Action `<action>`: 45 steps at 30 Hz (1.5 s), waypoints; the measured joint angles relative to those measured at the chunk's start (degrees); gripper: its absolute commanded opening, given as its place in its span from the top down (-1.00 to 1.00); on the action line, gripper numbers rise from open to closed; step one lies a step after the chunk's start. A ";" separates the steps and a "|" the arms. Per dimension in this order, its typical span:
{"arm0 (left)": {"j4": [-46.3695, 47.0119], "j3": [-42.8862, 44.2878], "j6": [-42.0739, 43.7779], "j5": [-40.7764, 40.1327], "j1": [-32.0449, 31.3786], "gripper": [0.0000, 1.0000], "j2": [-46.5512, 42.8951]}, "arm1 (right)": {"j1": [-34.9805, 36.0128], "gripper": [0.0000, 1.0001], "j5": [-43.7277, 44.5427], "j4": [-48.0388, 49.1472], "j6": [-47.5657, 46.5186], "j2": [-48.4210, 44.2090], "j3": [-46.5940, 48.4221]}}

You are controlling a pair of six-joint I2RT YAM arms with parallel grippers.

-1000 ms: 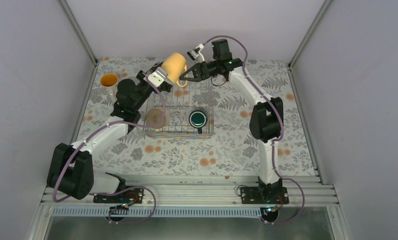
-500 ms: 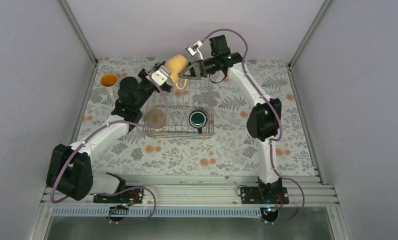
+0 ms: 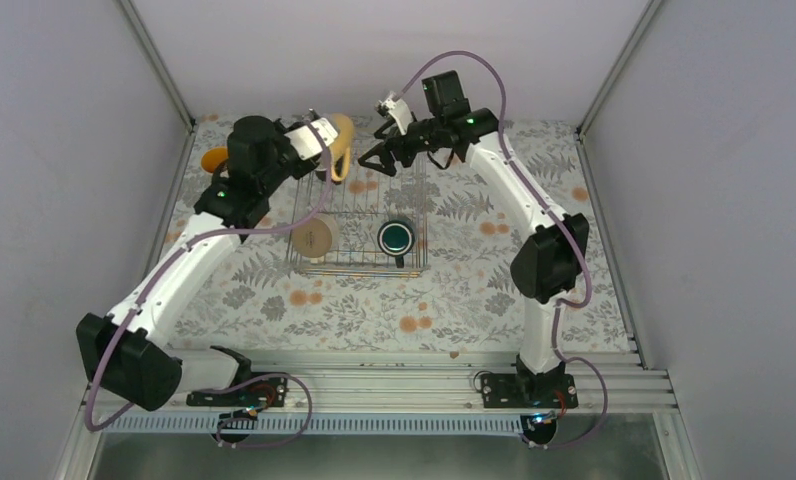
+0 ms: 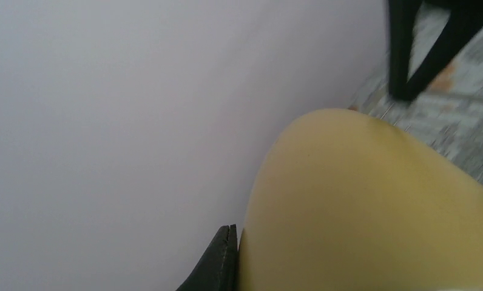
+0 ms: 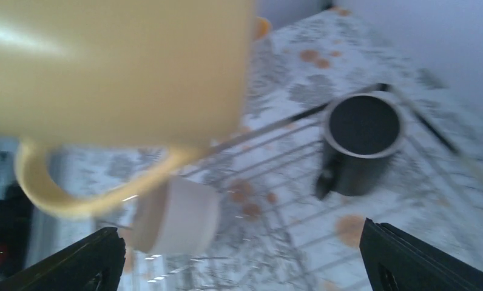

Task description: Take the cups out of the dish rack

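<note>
The dish rack is a silver wire grid at the middle back of the table. My left gripper is shut on a pale yellow mug and holds it tilted in the air over the rack's back left corner. This yellow mug fills the lower right of the left wrist view. My right gripper hangs open just right of it, holding nothing. In the rack, a dark green mug stands upright and a whitish-tan cup lies on its side. The whitish cup also shows in the right wrist view, with another, black mug.
An orange cup stands on the floral tablecloth left of the rack, partly hidden by my left arm. The enclosure's back wall is close behind both grippers. The arms' bases sit on the metal rail at the near edge.
My right gripper opened, let go of the yellow mug's handle and drew back a little. My left gripper closed on the mug and swung it left and back.
</note>
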 measured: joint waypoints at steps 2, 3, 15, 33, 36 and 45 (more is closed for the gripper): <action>-5.53 1.46 1.31 -1.92 2.54 0.95 -1.11 | 0.26 -1.00 6.05 0.61 -1.53 -1.42 -0.87; -7.50 2.25 1.84 -2.45 3.82 0.95 -1.44 | 0.15 -1.00 8.87 1.07 -2.12 -1.66 -1.03; -31.28 9.11 11.54 -0.79 21.97 0.95 -9.40 | -0.87 -1.00 24.61 1.62 -2.40 0.68 -2.12; -47.74 -5.35 26.73 5.86 45.75 0.95 0.57 | 3.13 -1.00 29.57 2.51 -2.86 -1.62 -7.65; -46.58 -6.05 27.34 6.27 47.84 0.95 3.34 | 3.10 -1.00 29.79 2.56 -2.99 -2.75 -8.61; -42.42 -4.13 25.11 5.99 49.40 0.95 14.25 | 3.28 -1.00 30.27 1.49 -3.58 -3.65 -6.88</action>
